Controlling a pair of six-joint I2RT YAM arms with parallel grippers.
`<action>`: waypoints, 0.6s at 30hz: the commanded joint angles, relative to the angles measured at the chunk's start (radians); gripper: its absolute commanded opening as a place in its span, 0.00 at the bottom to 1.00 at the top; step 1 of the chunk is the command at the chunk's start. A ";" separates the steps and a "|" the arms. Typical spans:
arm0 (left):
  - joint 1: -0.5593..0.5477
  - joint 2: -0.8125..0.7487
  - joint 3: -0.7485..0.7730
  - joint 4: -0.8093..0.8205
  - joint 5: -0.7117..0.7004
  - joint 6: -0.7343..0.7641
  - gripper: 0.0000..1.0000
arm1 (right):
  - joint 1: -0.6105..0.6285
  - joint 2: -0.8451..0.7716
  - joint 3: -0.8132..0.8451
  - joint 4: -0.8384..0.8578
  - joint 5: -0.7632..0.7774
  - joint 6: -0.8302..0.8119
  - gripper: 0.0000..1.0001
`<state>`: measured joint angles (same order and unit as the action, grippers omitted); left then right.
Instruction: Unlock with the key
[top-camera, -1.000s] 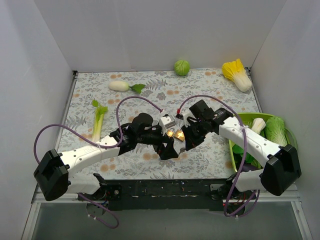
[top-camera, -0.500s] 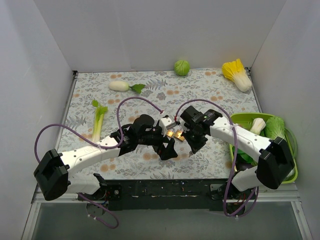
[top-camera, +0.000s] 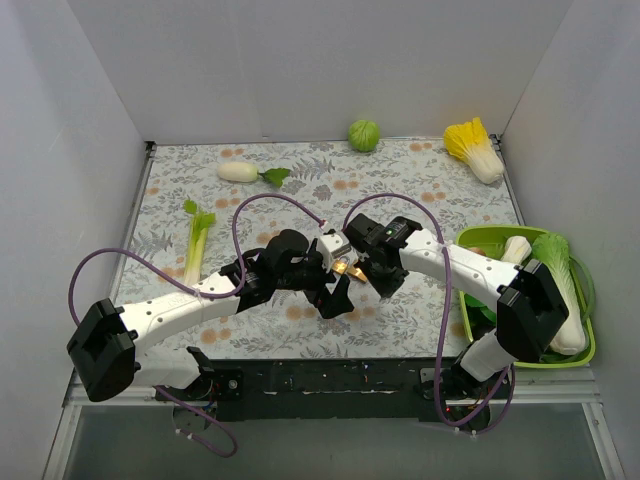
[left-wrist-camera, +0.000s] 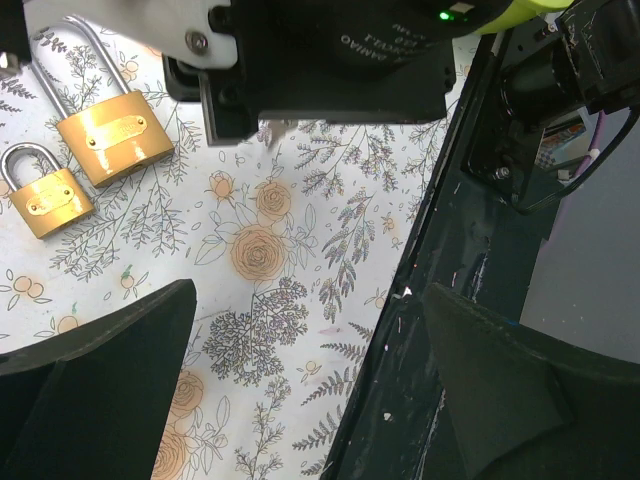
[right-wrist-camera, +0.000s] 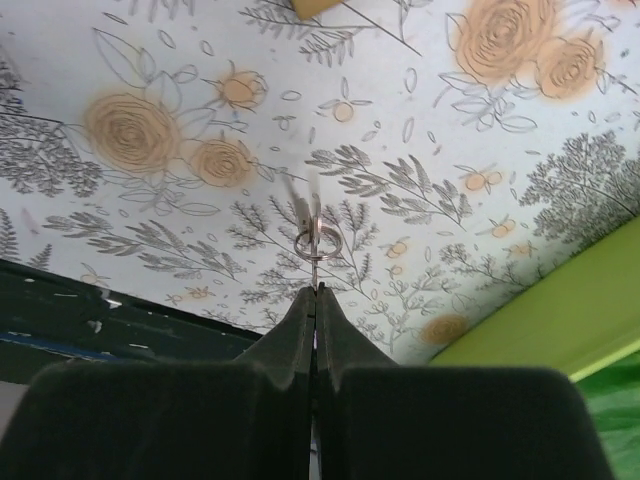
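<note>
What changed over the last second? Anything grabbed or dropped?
The right arm swung left and inward, carrying the right gripper, shut on the key, lower and more upright. Nothing was newly grasped or released. The left gripper stayed open in about the same spot, and the padlocks show no visible shift.

The small padlock (left-wrist-camera: 48, 197) lies just beside the large padlock (left-wrist-camera: 113, 140) on the table (left-wrist-camera: 300, 270).

The right arm's wrist (left-wrist-camera: 330, 60) crowds just beside the larger padlock (left-wrist-camera: 113, 138) and smaller padlock (left-wrist-camera: 48, 195), perhaps overhanging them; bare counter (left-wrist-camera: 300, 260) lies open between the spread left jaws.
</note>
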<state>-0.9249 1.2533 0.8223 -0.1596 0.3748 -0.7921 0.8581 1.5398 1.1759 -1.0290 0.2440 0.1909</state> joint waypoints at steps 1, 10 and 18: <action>-0.003 -0.049 0.026 -0.004 -0.014 0.013 0.97 | 0.004 -0.002 0.007 0.029 -0.079 -0.002 0.01; -0.002 -0.061 0.018 0.026 -0.017 -0.008 0.96 | 0.004 -0.070 0.027 0.089 -0.098 0.019 0.01; -0.003 -0.072 0.005 0.043 -0.005 -0.039 0.95 | -0.025 -0.101 0.062 0.072 0.052 0.025 0.01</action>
<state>-0.9249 1.2167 0.8223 -0.1440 0.3721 -0.8143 0.8604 1.5051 1.1782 -0.9810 0.2245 0.2066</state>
